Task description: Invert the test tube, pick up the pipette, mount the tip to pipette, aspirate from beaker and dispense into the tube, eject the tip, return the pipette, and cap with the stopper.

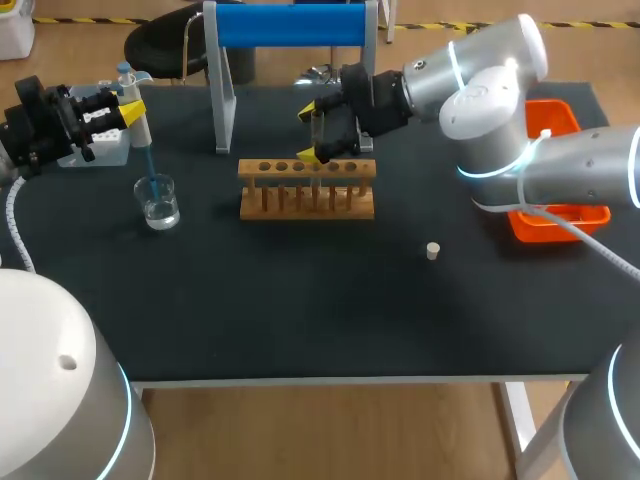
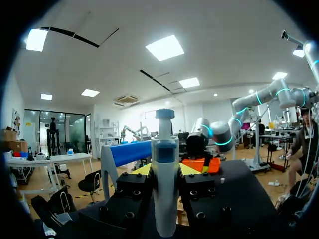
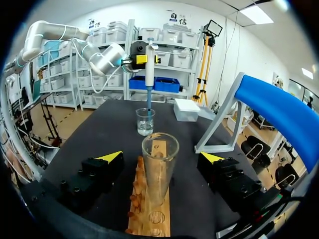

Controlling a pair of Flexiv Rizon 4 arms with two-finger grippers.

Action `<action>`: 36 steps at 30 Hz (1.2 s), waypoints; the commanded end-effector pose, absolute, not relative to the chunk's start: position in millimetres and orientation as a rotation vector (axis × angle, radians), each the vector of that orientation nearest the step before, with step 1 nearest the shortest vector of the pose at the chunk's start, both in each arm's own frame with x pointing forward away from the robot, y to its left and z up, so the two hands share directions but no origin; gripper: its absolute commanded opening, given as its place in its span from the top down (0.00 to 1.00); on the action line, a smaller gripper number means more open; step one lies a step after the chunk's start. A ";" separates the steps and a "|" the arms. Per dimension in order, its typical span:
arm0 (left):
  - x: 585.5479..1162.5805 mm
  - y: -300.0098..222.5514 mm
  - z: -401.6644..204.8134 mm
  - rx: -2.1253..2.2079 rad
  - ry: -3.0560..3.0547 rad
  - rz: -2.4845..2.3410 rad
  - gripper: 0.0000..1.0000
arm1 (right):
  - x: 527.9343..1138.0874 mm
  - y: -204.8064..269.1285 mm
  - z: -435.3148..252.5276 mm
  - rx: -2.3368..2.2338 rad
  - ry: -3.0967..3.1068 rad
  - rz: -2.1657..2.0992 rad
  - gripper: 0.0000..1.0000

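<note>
Here left tool (image 1: 131, 108) clamps pipette (image 2: 165, 164), dipping in beaker (image 1: 160, 205); right tool (image 1: 313, 132) open around racked test tube (image 3: 159, 164).

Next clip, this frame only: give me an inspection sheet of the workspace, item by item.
Surface: black table; the stopper lies loose on it, apart from the wooden rack.
Job's things: pipette upright, its blue tip down in the beaker; test tube upright, mouth up, at the wooden rack.
Clutter: orange bin at the right edge; white box near the left gripper; blue-topped stand at the back.
Grippers: left gripper shut on the pipette; right gripper open, fingers either side of the test tube with gaps showing.
Cables: white cable by the left arm; second cable along the right arm.
Surroundings: nothing seen reaching over the table.
</note>
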State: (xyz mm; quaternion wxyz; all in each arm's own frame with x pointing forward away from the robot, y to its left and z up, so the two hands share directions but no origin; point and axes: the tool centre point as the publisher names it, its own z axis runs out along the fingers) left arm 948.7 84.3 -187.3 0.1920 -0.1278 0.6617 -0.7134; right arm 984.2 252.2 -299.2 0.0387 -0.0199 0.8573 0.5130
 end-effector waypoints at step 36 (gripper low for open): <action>949.2 85.4 -186.9 -0.355 1.860 -2.006 1.00 | 984.6 250.5 -294.7 -0.065 2.620 1.558 0.00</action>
